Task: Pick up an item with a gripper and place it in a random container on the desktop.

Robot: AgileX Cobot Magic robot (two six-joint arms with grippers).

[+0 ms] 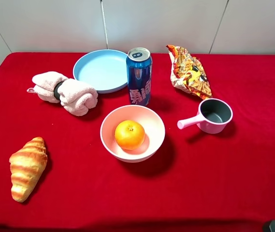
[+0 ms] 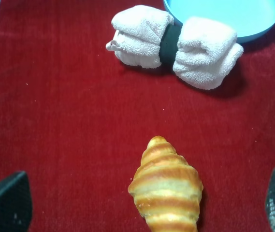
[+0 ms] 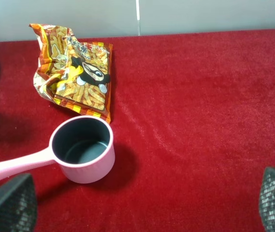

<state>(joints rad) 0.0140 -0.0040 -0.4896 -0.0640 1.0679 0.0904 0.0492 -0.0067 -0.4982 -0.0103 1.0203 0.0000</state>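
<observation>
Writing on the blue can (image 1: 139, 76) is partly readable. Orange (image 1: 129, 134) sits in the pink bowl (image 1: 109, 137), seen only overhead. Both grippers (image 2: 147, 205) (image 3: 147, 205) gape wide, empty.

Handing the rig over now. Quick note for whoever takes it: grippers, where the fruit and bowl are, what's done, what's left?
Left gripper: open, empty, fingertips wide apart above the croissant on the red cloth.
Right gripper: open, empty, near the small pink handled cup and the snack bag.
Orange: sitting inside the pink bowl, mid-table, just in front of the blue can.
Done: the orange is in a container, and neither gripper touches it.
Left: nothing obvious for this item; both arms look pulled back to the near edge. Croissant, towel roll and blue plate are untouched.
</observation>
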